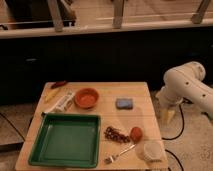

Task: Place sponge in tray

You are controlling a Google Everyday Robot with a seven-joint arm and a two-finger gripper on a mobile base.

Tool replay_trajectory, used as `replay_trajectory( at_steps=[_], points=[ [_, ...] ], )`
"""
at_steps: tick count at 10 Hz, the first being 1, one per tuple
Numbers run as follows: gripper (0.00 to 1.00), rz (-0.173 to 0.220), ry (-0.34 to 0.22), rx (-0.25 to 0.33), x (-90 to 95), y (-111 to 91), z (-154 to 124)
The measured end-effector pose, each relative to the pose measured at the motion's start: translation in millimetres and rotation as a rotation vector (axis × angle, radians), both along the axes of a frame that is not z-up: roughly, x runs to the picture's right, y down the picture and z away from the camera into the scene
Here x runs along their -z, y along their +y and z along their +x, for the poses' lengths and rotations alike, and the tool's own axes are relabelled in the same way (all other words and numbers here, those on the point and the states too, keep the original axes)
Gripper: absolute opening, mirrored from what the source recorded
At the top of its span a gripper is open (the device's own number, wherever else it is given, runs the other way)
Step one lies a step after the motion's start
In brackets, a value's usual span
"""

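The light-blue sponge [124, 103] lies flat on the wooden table [145, 92], right of centre. The green tray [67, 140] sits at the table's front left and holds nothing. My white arm [186, 85] stands off the table's right edge. My gripper [168, 116] hangs pointing down beside that edge, to the right of the sponge and apart from it, holding nothing that I can see.
An orange bowl [86, 98] stands left of the sponge. A white packet [60, 102], a yellow item [51, 95] and a red item [58, 84] lie at the back left. A dark red cluster [115, 134], a red-orange fruit [136, 133], a fork [120, 153] and a white cup [151, 149] lie right of the tray.
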State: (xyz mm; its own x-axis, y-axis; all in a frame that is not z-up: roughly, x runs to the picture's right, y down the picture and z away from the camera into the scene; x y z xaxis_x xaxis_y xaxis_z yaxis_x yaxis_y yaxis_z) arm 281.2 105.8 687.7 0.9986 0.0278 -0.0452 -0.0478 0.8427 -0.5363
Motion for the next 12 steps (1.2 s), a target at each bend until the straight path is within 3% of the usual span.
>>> replay_trajectory(
  at_steps=[4, 12],
  points=[
    [0.80, 0.010, -0.048, 0.024, -30.9, -11, -50],
    [0.80, 0.059, -0.099, 0.103, -66.9, -17, -85]
  ],
)
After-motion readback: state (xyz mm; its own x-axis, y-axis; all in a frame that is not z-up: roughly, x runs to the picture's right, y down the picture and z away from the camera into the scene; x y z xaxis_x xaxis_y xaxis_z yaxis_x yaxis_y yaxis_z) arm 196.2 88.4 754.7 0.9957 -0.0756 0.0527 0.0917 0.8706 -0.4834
